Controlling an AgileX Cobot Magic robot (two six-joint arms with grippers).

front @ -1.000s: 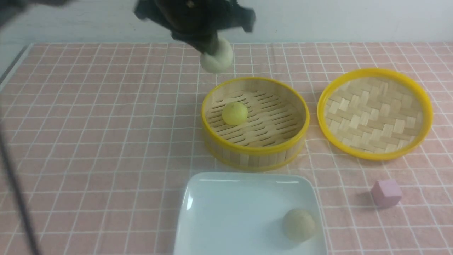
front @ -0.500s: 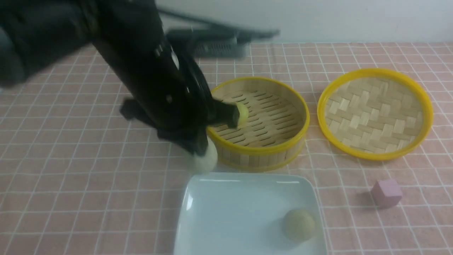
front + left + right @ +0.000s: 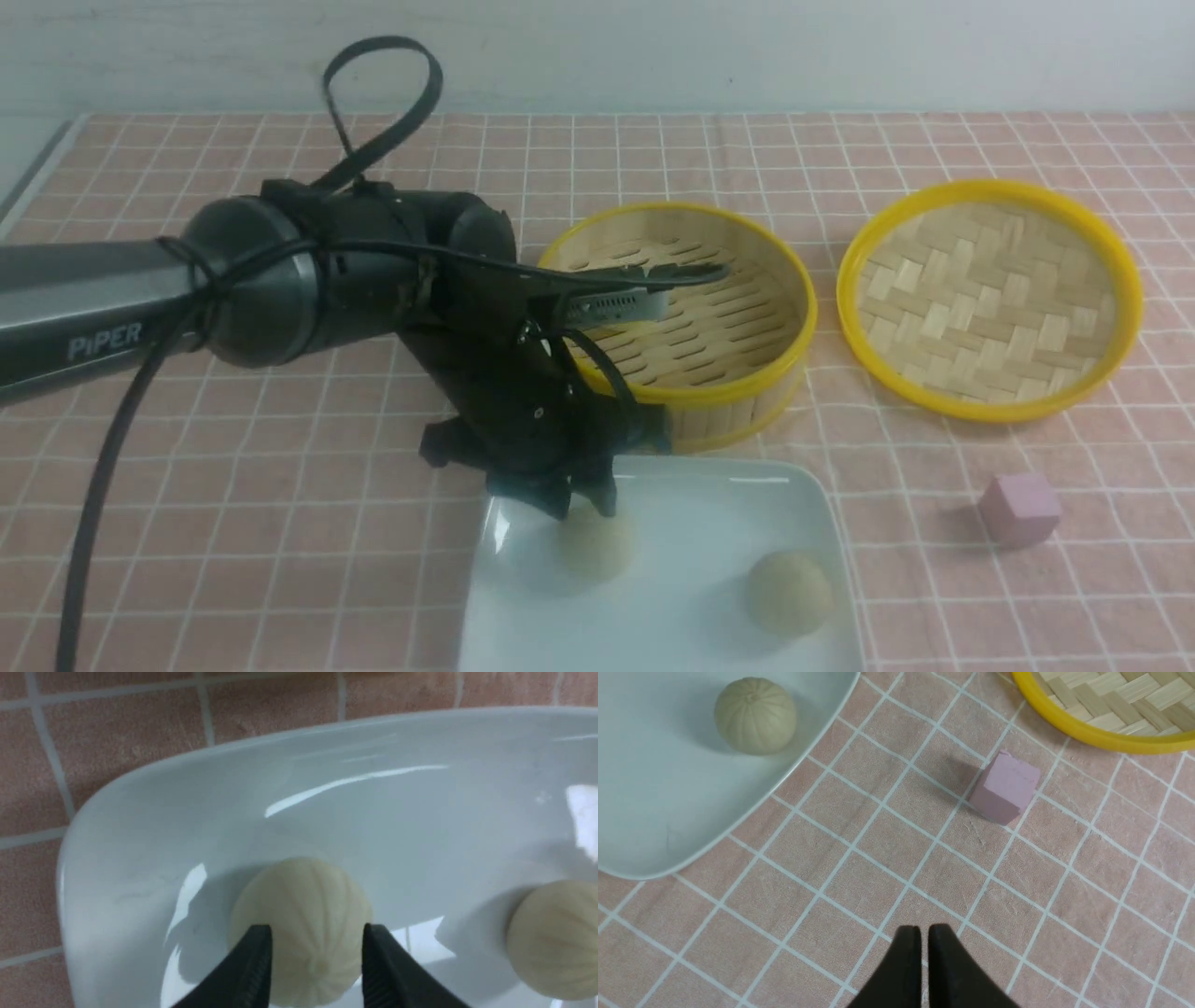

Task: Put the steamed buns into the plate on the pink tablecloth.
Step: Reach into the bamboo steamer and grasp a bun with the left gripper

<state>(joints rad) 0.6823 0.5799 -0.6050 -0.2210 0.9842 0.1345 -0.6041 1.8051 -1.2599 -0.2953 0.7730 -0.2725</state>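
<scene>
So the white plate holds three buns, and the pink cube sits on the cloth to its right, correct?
Not three: the plate holds two buns, the left bun and the right bun, as the front view shows. The pink cube does sit on the cloth to its right.

You were working at a robot test bench dressed up as a dining table, not in a real kitchen. The pink tablecloth [image 3: 280, 523] with its white grid ran up to a bare white wall [image 3: 747, 47]. On it sat a bamboo steamer basket [image 3: 728, 411], its woven lid [image 3: 990, 299], a white plate [image 3: 709, 523] and a stray pink cube [image 3: 1018, 509]. A black arm [image 3: 112, 308] marked PIPER, with a cable [image 3: 93, 504] looped round it, stretched over the cloth.
</scene>
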